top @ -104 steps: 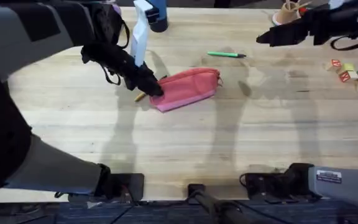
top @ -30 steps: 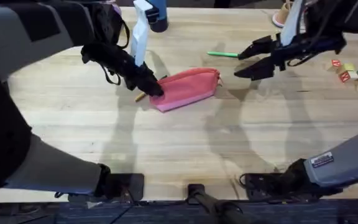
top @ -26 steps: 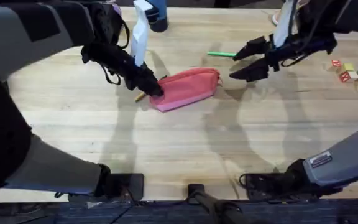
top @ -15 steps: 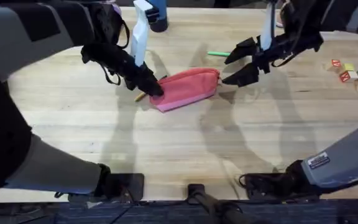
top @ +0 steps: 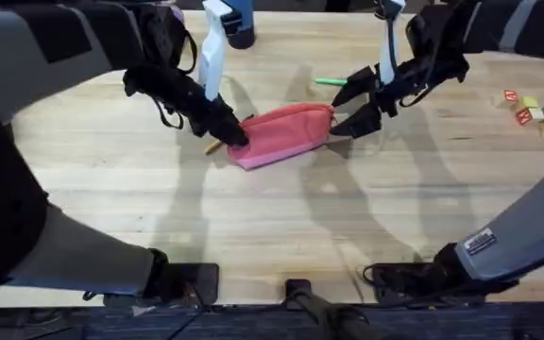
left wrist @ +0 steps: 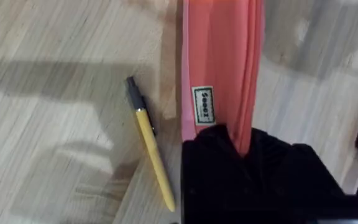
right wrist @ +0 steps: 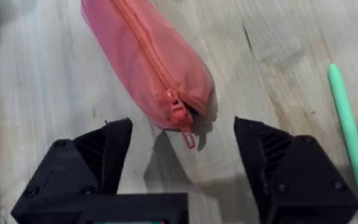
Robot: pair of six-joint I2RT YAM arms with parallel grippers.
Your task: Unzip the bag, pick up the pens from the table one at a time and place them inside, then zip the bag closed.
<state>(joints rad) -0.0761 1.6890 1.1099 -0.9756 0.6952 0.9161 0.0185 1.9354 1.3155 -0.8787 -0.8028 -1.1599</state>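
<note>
The zipper pull (right wrist: 188, 138) of the pink pencil pouch (top: 284, 132) is framed just ahead between the right gripper's (top: 355, 100) spread fingers, while the far end is clamped by the left gripper (top: 227, 130).

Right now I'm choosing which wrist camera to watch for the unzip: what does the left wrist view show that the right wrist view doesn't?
Left wrist only: the yellow pen lying beside the bag, the bag's label, and the left claw shut on the bag's end.
Right wrist only: the zipper pull, the green pen, and the open right claw straddling the pull end.
Both: the pink bag on the table.
</note>
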